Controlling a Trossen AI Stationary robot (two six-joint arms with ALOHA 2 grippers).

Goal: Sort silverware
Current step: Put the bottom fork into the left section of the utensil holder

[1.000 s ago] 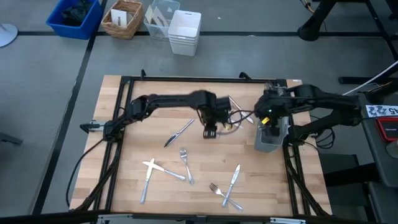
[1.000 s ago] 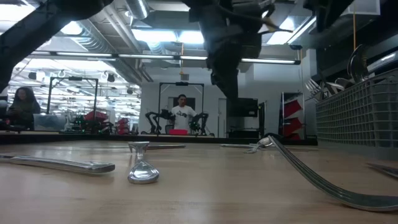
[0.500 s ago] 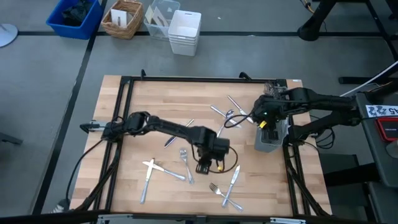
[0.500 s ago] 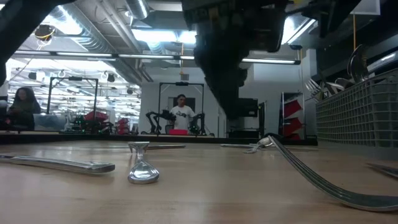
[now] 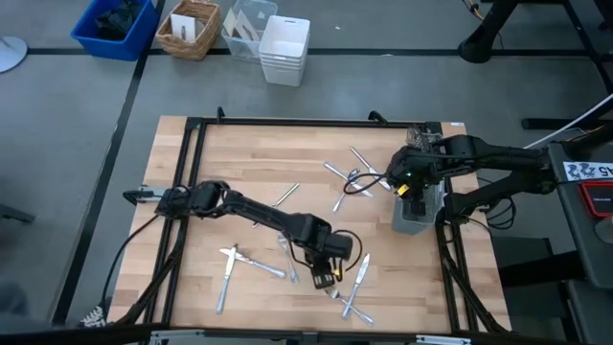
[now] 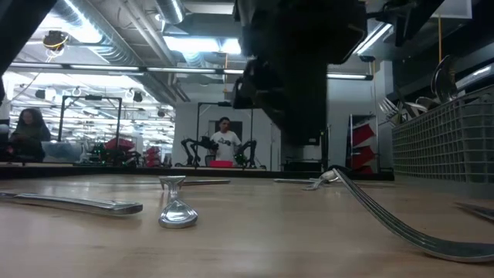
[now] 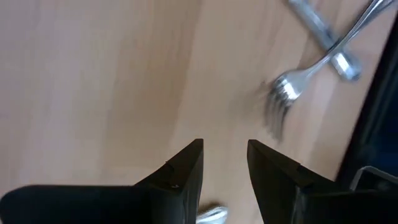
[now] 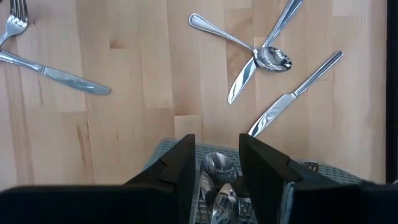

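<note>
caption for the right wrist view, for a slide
Open right gripper above the caddy, knives and a spoon on the table.

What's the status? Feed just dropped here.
Left gripper low over fork, fingers open, empty. Right gripper open above caddy. Silverware scattered; nothing blocking.

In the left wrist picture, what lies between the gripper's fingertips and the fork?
Only bare wood. In the left wrist view, the left gripper is open and empty, and the table between it and the fork holds nothing.
</note>
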